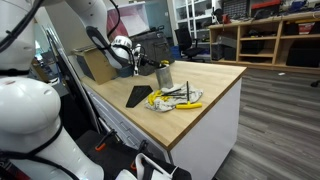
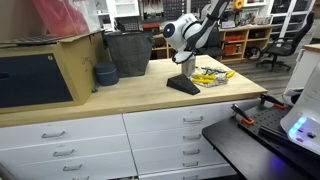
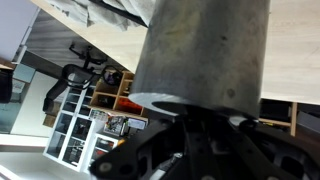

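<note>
Wrist view is filled only in part by a grey metal cup [image 3: 200, 50], whose round wall is clasped at the open top rim by the dark fingers [image 3: 200, 140]. They are drawn in tight against it, so the cup is judged to be gripped. In an exterior view the cup [image 1: 165, 75] is seen upright near the middle of the wooden bench [image 1: 215, 85], with the arm reaching to it from the side. Whether its base rests on the wood or is raised just clear cannot be told. Just beside it a pile of yellow-handled tools [image 1: 176, 98] is laid, and a flat black wedge [image 1: 138, 96] lies near, toward the bench's front edge. Farther back a cardboard box [image 1: 98, 65] is stood. In an exterior view a dark bin [image 2: 127, 52] and a blue bowl [image 2: 105, 74] are set well apart from the cup.

Several mishaps can be foreseen. The wall is smooth and curved, and it is held over a narrow strip only, so the cup could be let slip or be swung in the grip if moved briskly. If it is tilted, anything kept inside could be spilled; its contents cannot be seen. The tools are so close that they could be struck and scattered by a low sideways sweep, and the wedge could be clipped likewise.
</note>
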Controlling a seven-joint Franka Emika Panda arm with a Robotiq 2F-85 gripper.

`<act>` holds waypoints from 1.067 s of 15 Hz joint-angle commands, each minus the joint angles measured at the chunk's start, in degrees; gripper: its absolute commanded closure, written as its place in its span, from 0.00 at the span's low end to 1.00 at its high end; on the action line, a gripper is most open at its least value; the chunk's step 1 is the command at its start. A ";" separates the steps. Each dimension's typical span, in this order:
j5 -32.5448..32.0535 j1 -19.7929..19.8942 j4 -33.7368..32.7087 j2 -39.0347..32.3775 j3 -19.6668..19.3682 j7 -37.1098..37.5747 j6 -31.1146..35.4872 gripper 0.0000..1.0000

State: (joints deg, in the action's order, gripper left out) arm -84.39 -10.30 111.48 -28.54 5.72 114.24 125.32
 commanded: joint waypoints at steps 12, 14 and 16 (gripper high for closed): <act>11.39 10.44 12.84 13.46 0.49 -18.45 29.64 0.19; 20.35 13.20 14.84 14.51 0.27 -29.30 36.29 0.18; 29.39 19.94 17.84 14.91 5.59 -39.91 40.07 0.18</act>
State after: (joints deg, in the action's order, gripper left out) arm -65.06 3.10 123.14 -17.13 6.32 85.58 159.77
